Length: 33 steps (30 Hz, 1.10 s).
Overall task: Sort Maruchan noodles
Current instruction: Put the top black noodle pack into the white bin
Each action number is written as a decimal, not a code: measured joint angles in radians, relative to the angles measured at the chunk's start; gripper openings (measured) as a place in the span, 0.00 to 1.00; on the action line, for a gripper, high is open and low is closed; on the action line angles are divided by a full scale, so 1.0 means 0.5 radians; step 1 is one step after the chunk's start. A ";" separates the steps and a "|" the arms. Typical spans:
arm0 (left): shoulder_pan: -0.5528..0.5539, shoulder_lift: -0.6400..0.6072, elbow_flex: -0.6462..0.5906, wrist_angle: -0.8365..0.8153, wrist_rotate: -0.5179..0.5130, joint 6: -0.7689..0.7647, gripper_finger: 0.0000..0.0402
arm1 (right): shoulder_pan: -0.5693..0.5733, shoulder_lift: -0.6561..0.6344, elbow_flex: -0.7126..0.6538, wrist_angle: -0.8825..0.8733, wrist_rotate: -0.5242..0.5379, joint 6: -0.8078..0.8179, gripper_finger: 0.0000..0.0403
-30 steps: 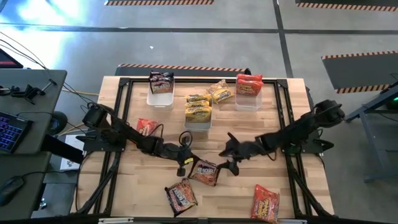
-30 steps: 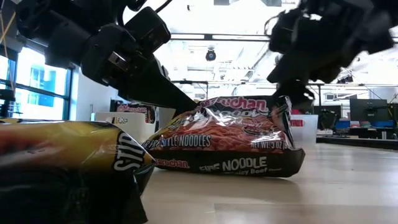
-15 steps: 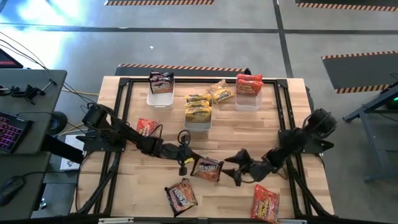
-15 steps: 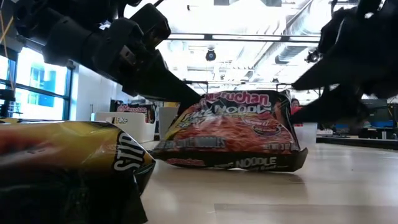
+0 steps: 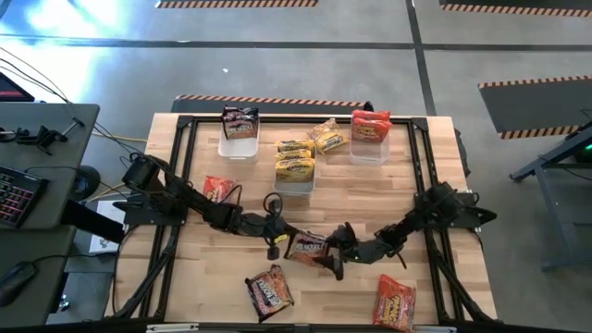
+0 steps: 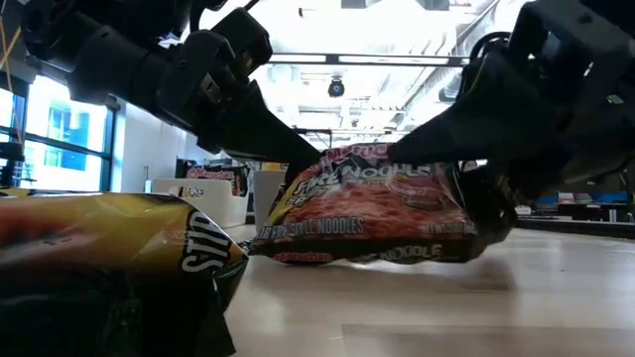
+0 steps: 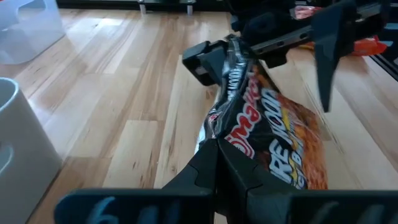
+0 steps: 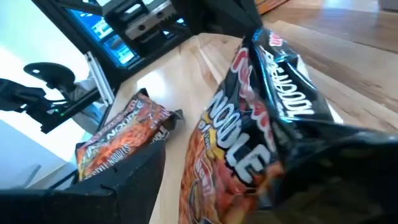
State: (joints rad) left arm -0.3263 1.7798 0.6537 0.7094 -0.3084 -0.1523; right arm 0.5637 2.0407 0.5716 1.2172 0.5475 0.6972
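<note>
High view: both grippers meet mid-table at one dark packet [image 5: 307, 247]. Left gripper [image 5: 280, 242] pinches its left edge, fingers pressed together on the wrapper. Right gripper [image 5: 337, 258] is at the packet's right end, fingers spread wide around that end. Also seen only from above: a second dark packet [image 5: 268, 290] near the front edge, a red packet [image 5: 395, 302] front right, another red packet [image 5: 217, 189] by the left arm, and three bins [image 5: 294, 180] at the back holding dark, yellow and red packets; two yellow packets lie between the middle and right bins.

Low view: the held packet [image 6: 372, 218] is tilted, left end lifted off the table [image 6: 417, 307], right end low; cannot tell if it touches the wood. Big blurred packet in the foreground.

Left wrist view: closed fingers [image 7: 211, 168] clamp the packet's seam, with the other gripper at the far end.

Right wrist view: packet sits between the spread fingers [image 8: 124, 180]; the second dark packet lies behind on the table.
</note>
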 joint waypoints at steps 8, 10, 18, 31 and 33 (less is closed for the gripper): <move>-0.009 -0.001 0.000 0.018 -0.046 -0.054 0.00 | -0.040 -0.001 0.075 -0.018 0.020 0.002 0.56; -0.010 -0.001 0.000 0.040 -0.046 -0.060 0.00 | -0.038 -0.001 0.091 -0.018 0.019 -0.025 0.48; -0.010 -0.170 0.002 -0.053 0.024 -0.147 0.04 | -0.044 0.000 0.101 0.008 0.049 -0.127 0.25; -0.002 -0.919 0.044 -0.913 0.409 -0.337 0.33 | -0.327 -0.312 0.252 -0.645 -0.644 -0.579 0.22; -0.002 -0.925 0.133 -1.097 0.448 -0.354 0.39 | -0.371 -0.349 0.390 -1.017 -0.684 -0.689 0.22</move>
State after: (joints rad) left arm -0.3275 1.3174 0.7201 0.1609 -0.0842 -0.3290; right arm 0.3783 1.8664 0.7666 0.7088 0.2053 0.3529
